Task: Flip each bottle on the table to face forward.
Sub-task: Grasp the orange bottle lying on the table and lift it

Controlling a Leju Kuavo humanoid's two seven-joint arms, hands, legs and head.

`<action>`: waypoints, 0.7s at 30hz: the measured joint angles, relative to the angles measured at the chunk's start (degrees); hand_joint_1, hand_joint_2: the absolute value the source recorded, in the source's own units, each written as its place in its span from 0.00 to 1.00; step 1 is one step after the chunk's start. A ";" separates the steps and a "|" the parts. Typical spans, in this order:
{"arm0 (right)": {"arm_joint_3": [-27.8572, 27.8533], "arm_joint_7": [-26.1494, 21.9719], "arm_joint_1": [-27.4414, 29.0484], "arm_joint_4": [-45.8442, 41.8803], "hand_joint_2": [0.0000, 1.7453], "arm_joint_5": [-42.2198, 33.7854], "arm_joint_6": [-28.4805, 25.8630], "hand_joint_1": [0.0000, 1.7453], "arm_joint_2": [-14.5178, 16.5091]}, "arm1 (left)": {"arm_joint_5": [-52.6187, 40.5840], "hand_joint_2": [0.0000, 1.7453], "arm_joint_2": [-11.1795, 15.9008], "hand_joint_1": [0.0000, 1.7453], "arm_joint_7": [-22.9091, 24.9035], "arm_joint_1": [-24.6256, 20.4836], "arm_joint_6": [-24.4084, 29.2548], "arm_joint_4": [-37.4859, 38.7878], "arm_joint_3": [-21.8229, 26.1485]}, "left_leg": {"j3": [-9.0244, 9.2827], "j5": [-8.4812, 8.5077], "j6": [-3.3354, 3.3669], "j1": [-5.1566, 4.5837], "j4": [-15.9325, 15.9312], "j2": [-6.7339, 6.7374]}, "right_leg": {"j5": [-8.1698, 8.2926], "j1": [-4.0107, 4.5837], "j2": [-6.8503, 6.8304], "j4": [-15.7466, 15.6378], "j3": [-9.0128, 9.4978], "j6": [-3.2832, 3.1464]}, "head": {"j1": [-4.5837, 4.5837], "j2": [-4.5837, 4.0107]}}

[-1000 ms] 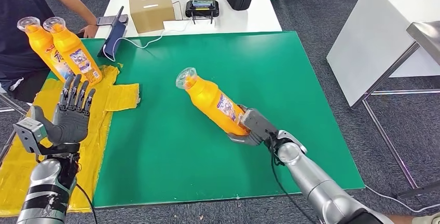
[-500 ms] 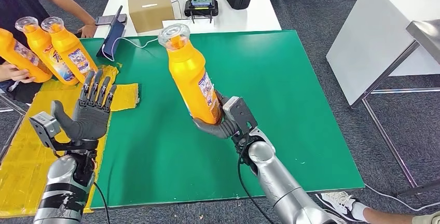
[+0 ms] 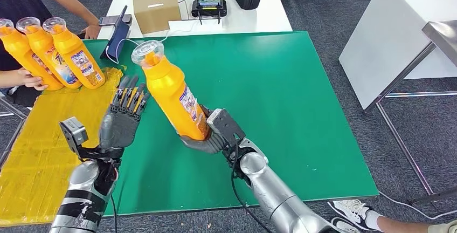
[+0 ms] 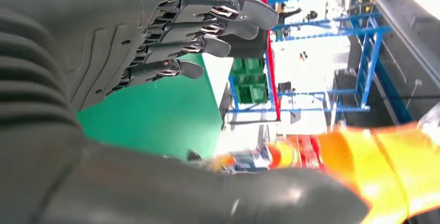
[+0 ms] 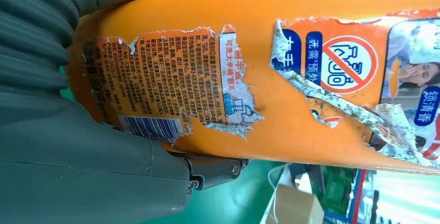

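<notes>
Your right hand grips the orange bottle by its base at center frame, above the green mat. Its long axis tilts, cap toward the upper left. Since the earlier frame it has shifted left and now leans less. Your left hand, fingers spread and holding nothing, has closed in just beside it.
</notes>
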 joint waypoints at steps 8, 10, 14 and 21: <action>3.04 0.31 -0.42 1.33 1.00 0.44 0.34 1.00 0.67 | 0.07 1.00 -0.19 0.00 -0.02 0.11 -0.02 -0.26 -2.20 | 0.00 0.00 0.00 0.01 0.00 0.00 | 0.00 0.01 0.00 0.00 -0.01 0.00 | 0.00 0.00; 4.04 0.36 -0.59 1.85 1.00 0.46 0.36 1.00 0.83 | 0.16 1.00 -0.18 0.00 -0.02 0.13 -0.08 -0.28 -2.86 | -0.01 0.00 0.00 0.01 0.00 0.00 | 0.00 0.00 0.00 0.00 -0.01 0.00 | 0.00 0.00; 4.40 0.36 -0.76 2.21 1.00 0.45 0.36 1.00 0.93 | 0.20 1.00 -0.18 0.00 -0.01 0.13 -0.10 -0.28 -3.08 | -0.01 0.00 0.00 0.00 0.00 0.00 | 0.00 -0.01 0.00 0.00 -0.01 0.00 | -0.01 0.00; 5.41 1.24 -1.34 3.21 1.00 0.20 1.05 1.00 0.97 | 2.64 1.00 0.43 0.00 2.62 -0.04 -2.91 0.06 -3.66 | -0.01 0.00 0.00 0.00 0.00 0.01 | 0.00 0.00 0.00 0.00 -0.03 0.00 | 0.00 0.00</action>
